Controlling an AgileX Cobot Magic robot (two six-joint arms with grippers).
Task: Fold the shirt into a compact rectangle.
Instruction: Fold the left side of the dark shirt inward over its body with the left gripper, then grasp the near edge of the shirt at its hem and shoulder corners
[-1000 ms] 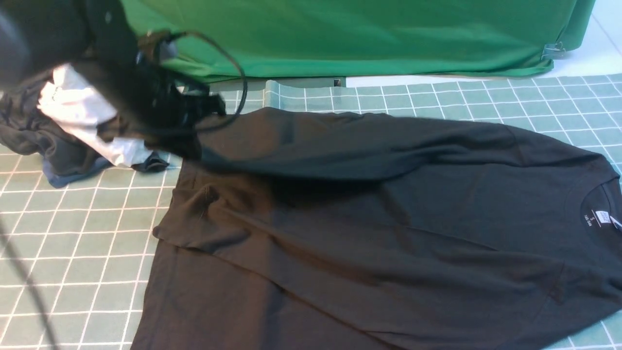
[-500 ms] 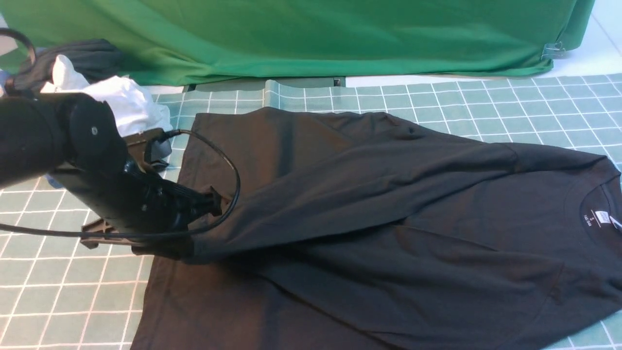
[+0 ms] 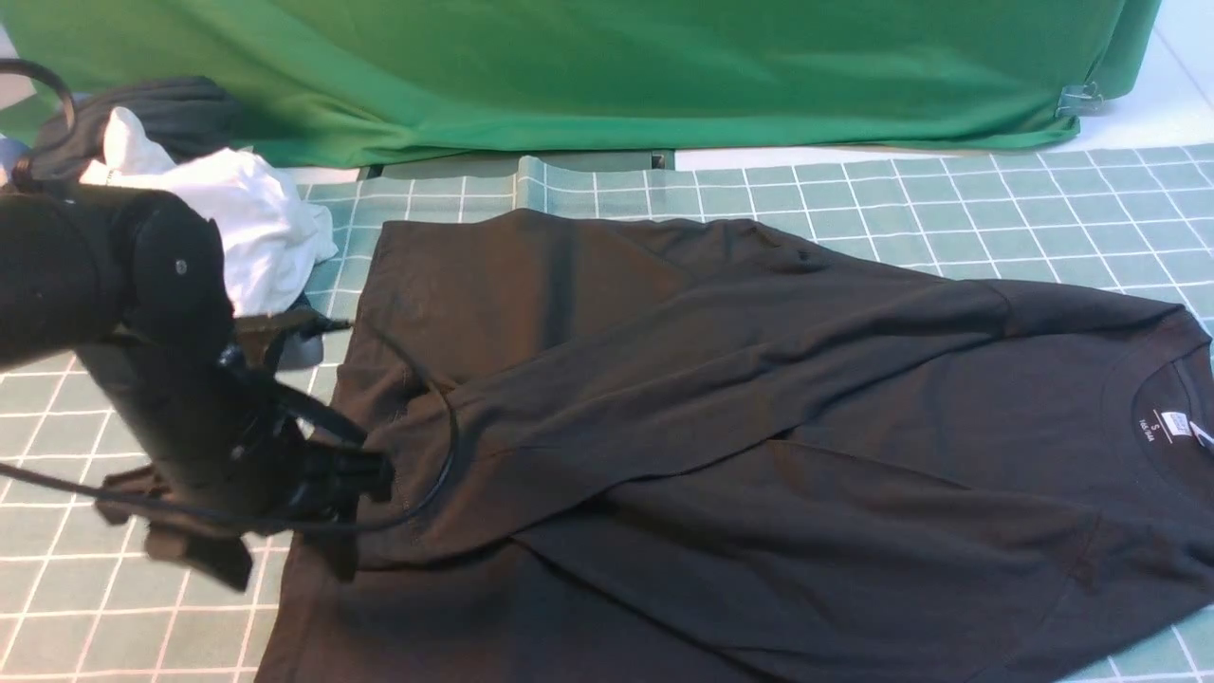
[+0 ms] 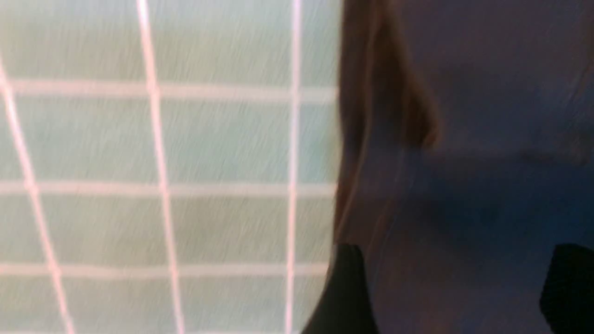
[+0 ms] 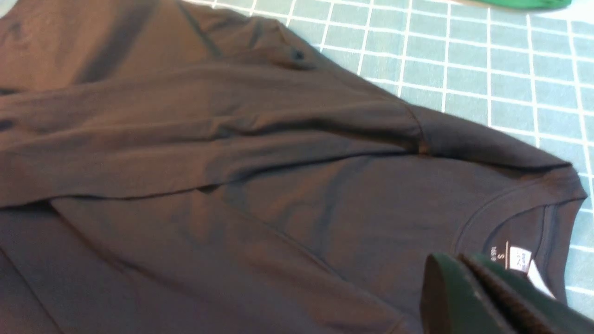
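Black cotton edge let go at the left

The black shirt [image 3: 854, 408] covers most of the desk [image 3: 1005, 209], its neck opening [image 3: 1167, 417] at the right. A second ago its far flap hung from the left gripper [image 3: 285, 569]; now that flap lies down in a long slanting band over the body, running toward the near left. The far side is thus turned inward, though a single layer sticks out at the far left and the near side spreads wide, so the rectangle looks well short of done. The left gripper has spread its fingers above the hem, pinching nothing. The right gripper [image 5: 468, 278] is pressed together near the neck label [image 5: 519, 258], apparently empty. Smoothing or another inward fold seems due.
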